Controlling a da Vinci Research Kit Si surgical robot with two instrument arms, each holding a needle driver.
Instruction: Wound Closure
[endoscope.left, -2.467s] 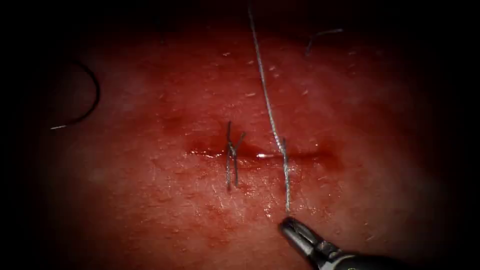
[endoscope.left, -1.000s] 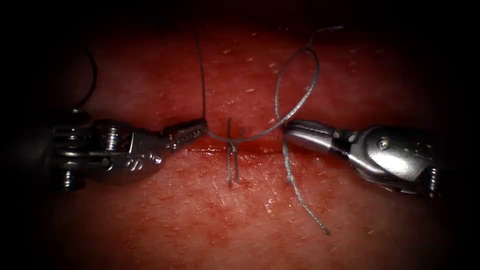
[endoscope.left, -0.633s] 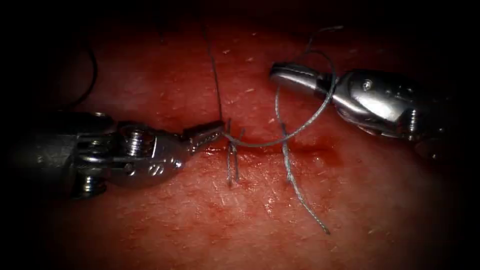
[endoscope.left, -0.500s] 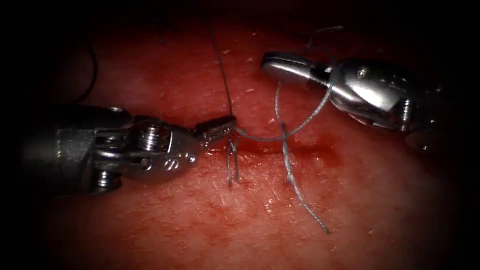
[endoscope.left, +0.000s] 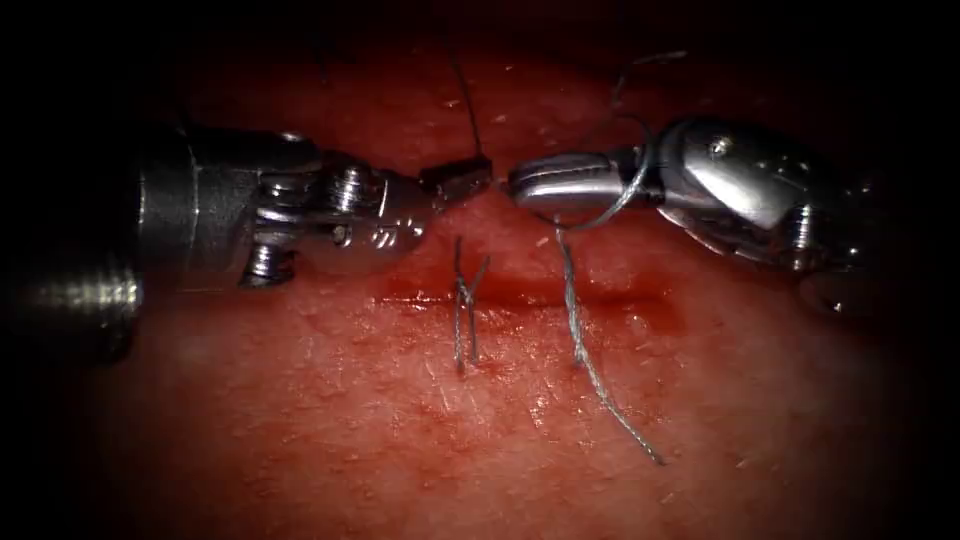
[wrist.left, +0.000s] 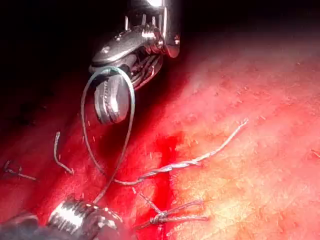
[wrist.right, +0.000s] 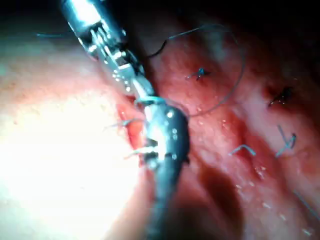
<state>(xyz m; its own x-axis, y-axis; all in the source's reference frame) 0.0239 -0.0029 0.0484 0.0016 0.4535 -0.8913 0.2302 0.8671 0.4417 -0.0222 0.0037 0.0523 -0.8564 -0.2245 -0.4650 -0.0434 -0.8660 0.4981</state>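
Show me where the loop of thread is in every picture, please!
Endoscope view: the thread loop wraps the right end effector, whose shut jaws hold nothing.
Left wrist view: the loop hangs round that same end effector.
Right wrist view: it crosses that end effector behind its jaws.
Shared landmark: the left end effector, shut on the thread, tip facing tip with the right one. The needle lies loose on the tissue.

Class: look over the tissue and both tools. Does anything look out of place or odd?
Nothing alarming. The thread is looped round the right tool, and the left tool grips a strand. One tied stitch sits on the cut, with red fluid pooled there.
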